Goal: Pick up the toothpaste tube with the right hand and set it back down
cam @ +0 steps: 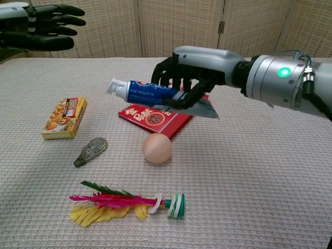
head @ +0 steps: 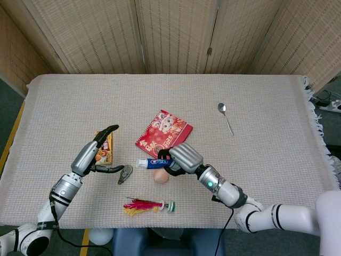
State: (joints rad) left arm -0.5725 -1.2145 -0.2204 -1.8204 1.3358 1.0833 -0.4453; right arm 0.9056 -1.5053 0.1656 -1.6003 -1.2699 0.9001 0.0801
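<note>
Chest view: right hand grips toothpaste tube lying crosswise, cap pointing left

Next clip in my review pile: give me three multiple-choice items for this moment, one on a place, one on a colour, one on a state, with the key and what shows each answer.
1. Where is the spoon?
A. Between the egg and the shuttlecock
B. Alone on the far right part of the table
C. On the red packet

2. What colour is the packet under the lifted tube?
A. Red
B. Green
C. White

3. What is the state of the toothpaste tube?
A. Lying flat on the cloth
B. Held off the table by the right hand
C. Held by the left hand

Key: 1 B, the spoon lies by itself, away from the other things. 2 A, the packet is red with printed figures. 3 B, the right hand grips the tube above the egg, while the left hand is raised with nothing in it.
</note>
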